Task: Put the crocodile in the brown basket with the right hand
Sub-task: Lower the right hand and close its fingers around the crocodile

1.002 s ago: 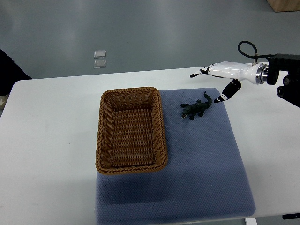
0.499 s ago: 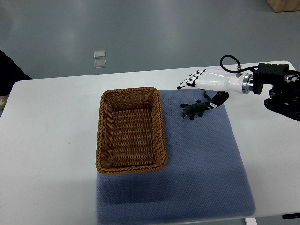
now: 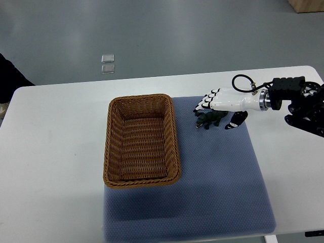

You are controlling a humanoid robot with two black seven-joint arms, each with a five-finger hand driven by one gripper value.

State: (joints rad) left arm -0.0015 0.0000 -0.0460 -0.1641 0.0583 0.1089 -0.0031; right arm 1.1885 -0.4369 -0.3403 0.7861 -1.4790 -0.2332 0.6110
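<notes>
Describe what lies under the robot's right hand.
The crocodile lies on the blue mat under the right hand; its head and body show, but the hand covers its tail.

One basket (image 3: 142, 180), one crocodile (image 3: 208, 120), one mat (image 3: 223, 192) and one worktop (image 3: 50, 167) are counted. One hand (image 3: 223, 101) is seen. Two small clear squares (image 3: 108, 57) are counted on the floor (image 3: 202, 35).

Bright, even light from above. The white table (image 3: 50, 152) nears glare at lower left. A soft shadow lies below the basket (image 3: 142, 182). Sharp throughout.
</notes>
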